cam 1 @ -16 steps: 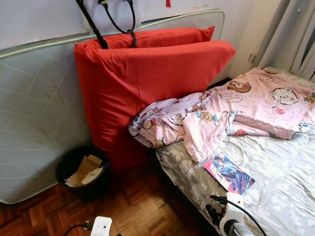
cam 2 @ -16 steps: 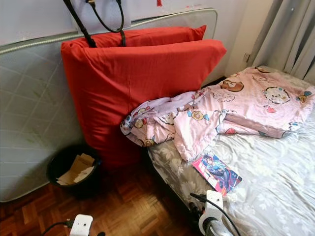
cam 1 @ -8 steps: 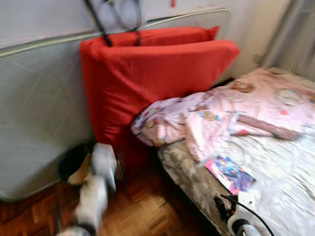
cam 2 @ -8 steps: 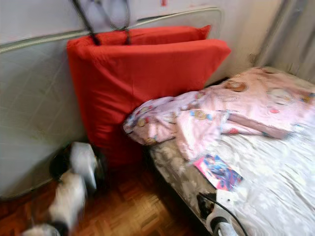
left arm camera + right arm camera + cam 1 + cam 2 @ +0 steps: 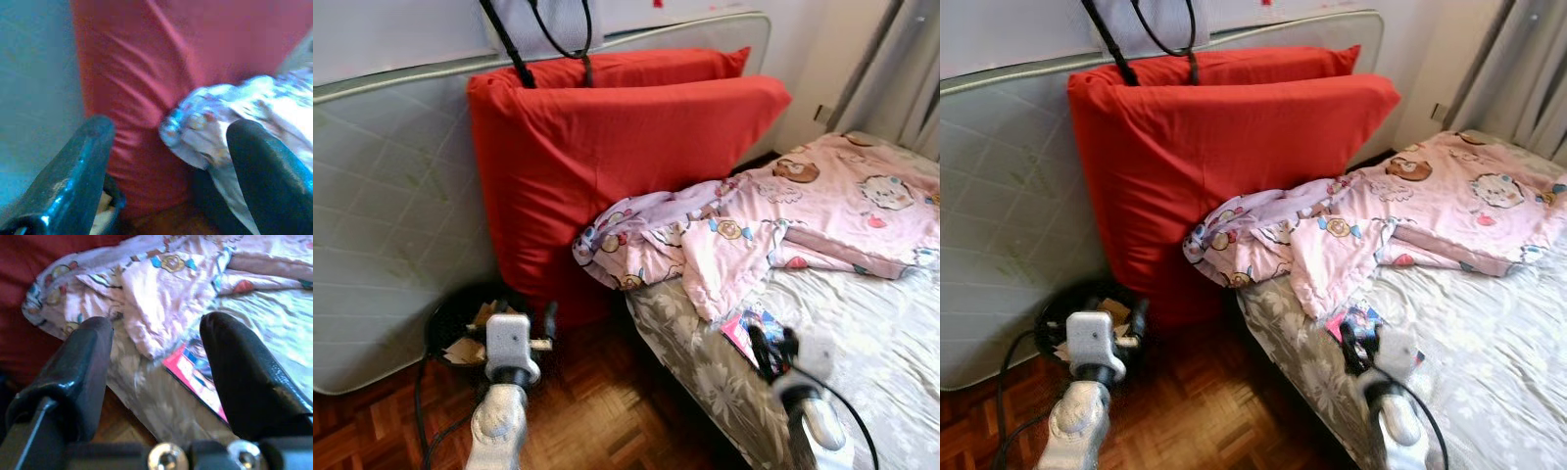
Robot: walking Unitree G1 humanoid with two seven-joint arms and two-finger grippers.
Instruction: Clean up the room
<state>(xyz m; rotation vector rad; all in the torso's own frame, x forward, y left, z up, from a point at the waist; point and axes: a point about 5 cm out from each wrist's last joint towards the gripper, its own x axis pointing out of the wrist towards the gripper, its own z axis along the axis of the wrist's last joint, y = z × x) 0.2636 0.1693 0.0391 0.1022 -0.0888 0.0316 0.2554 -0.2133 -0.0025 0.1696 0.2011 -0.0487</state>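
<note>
Now reaching out, both arms raised. Right hand (image 5: 771, 345) hovering just above the near edge of the bed, fingers (image 5: 244, 377) spread wide, holding nothing. Lying on the bed right under that hand: a colourful comic book (image 5: 195, 374), flat on the grey floral sheet, just beside the hanging corner of the pink cartoon blanket (image 5: 822, 215). Seemingly lining up on that book as the first item to tidy, though not touching it yet. Left hand (image 5: 546, 328) out beyond the foot of the bed, above the wooden floor (image 5: 597, 401) and just beside the black waste bin (image 5: 445, 323), fingers (image 5: 83, 161) likewise wide apart and empty, pointing toward the red cushion (image 5: 607, 157) leaning on the upright mattress (image 5: 391, 215). Bin already carrying some cardboard scraps, sitting against the cushion's lower corner, well apart from the bed's far side. Next move probably calling for lowering the right hand, sliding one finger under the book's edge away from the blanket, then closing gently; thin, flat cover likely slipping or dragging the sheet along if pinched too shallow.
</note>
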